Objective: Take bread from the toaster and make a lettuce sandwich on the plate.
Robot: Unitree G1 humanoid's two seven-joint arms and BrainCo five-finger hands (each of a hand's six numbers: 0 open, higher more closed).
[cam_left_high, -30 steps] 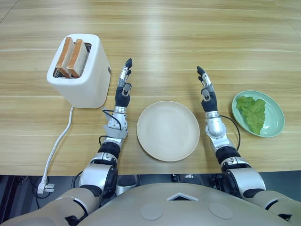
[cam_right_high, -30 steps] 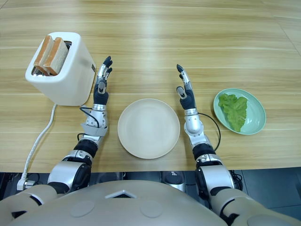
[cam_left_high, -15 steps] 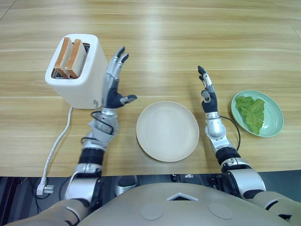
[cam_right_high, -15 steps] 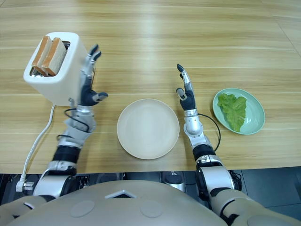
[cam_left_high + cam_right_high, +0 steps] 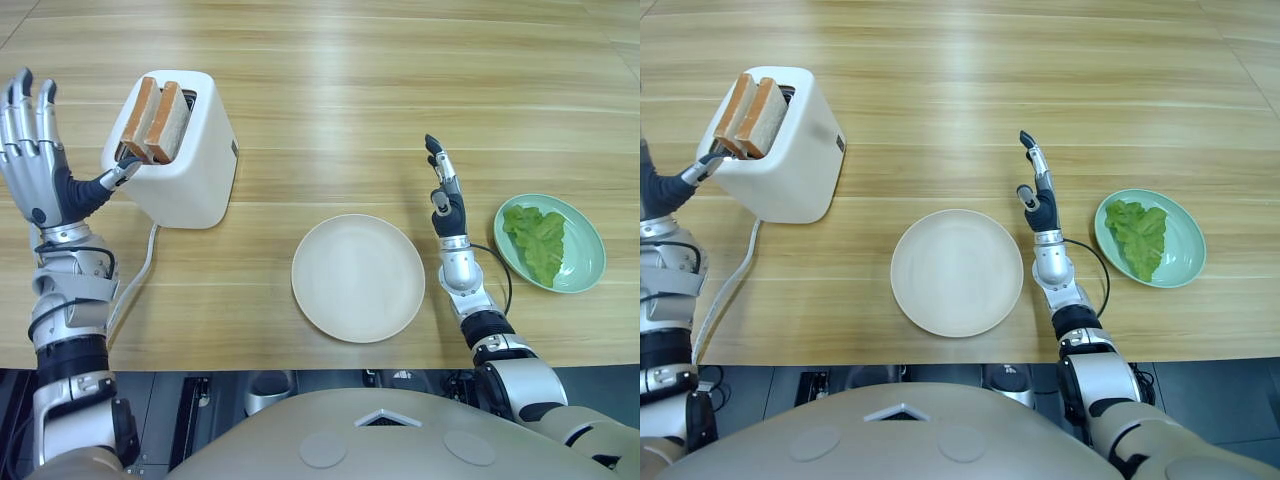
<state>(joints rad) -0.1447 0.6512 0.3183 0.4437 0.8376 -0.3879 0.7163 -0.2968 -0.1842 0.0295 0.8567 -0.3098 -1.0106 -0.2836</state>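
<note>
Holding our left hand (image 5: 40,195) and right hand (image 5: 445,205) uncurled and empty, we see the left thumb by the bread (image 5: 155,120), half hidden in the toaster (image 5: 195,170).

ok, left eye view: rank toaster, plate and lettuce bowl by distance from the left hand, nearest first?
1. toaster, far left, just right of the left hand.
2. plate, centre of the table.
3. lettuce bowl, far right.
</note>
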